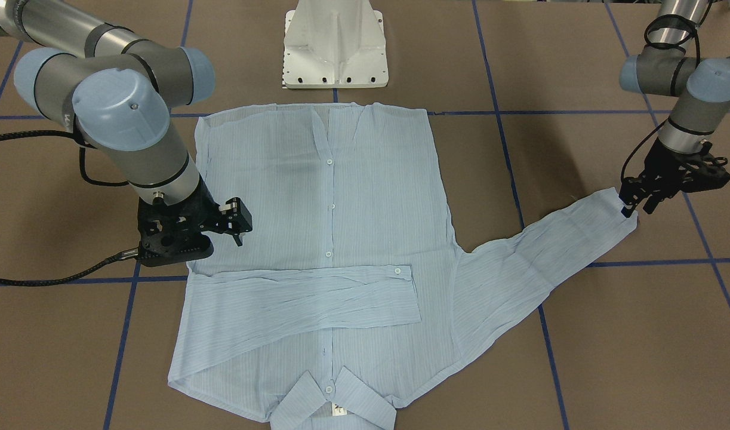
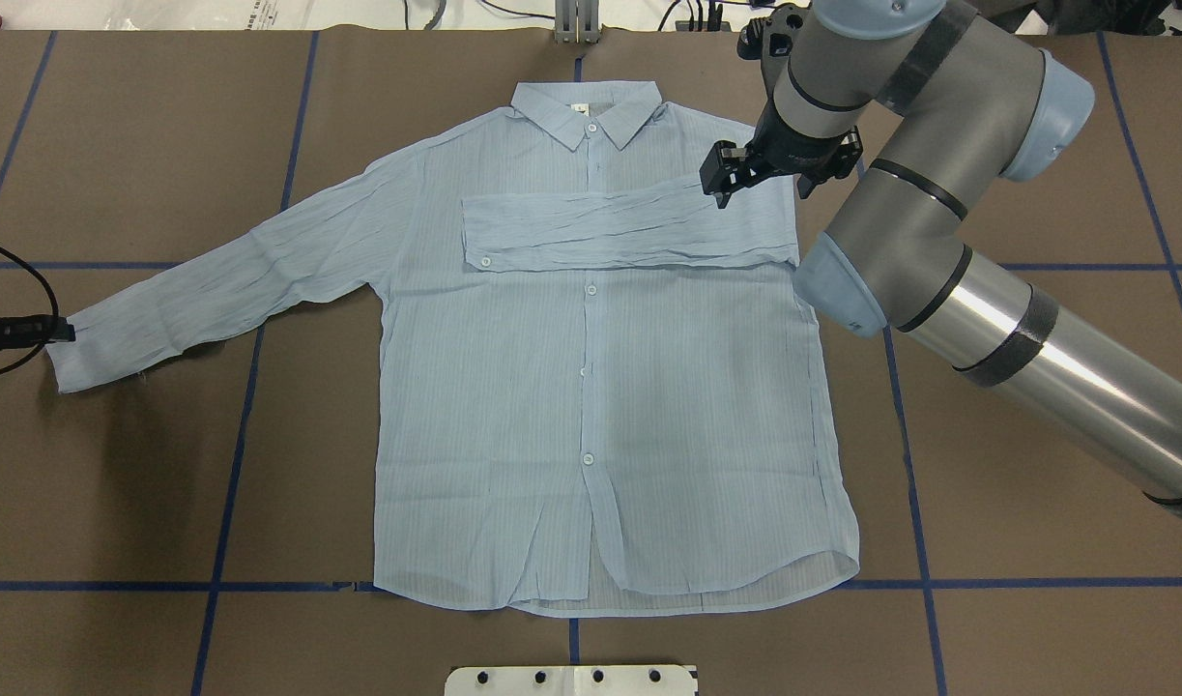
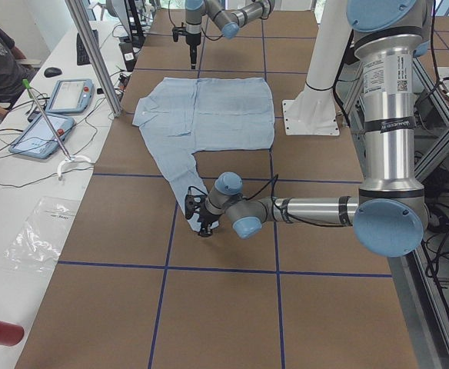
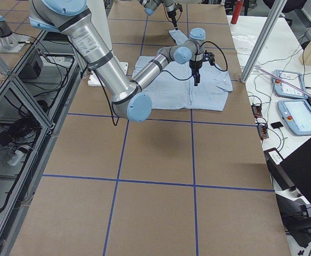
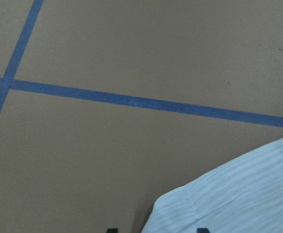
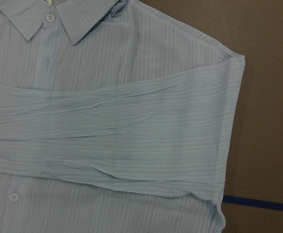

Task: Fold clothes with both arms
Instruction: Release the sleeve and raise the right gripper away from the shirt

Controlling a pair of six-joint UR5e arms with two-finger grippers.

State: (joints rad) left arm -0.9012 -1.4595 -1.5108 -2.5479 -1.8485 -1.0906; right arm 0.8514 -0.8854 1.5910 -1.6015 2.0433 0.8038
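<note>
Front-facing view: the shirt point(image 1: 341, 197) lies flat and buttoned on the brown table point(image 1: 609, 358), collar farthest from the white pedestal point(image 1: 335, 45). One sleeve point(image 1: 305, 295) is folded across the chest and the other is stretched out sideways. The left gripper point(image 1: 634, 206) sits at the outstretched cuff point(image 1: 615, 209).

Overhead view: the right gripper point(image 2: 724, 184) hangs over the folded sleeve's shoulder end. Its fingers are parted.

Left wrist view: two fingertips point(image 5: 111, 229) stand apart, with the cuff's corner between them.

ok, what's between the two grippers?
Only the shirt: from left gripper the outstretched sleeve, then the folded sleeve up to right gripper. Overhead view.
</note>
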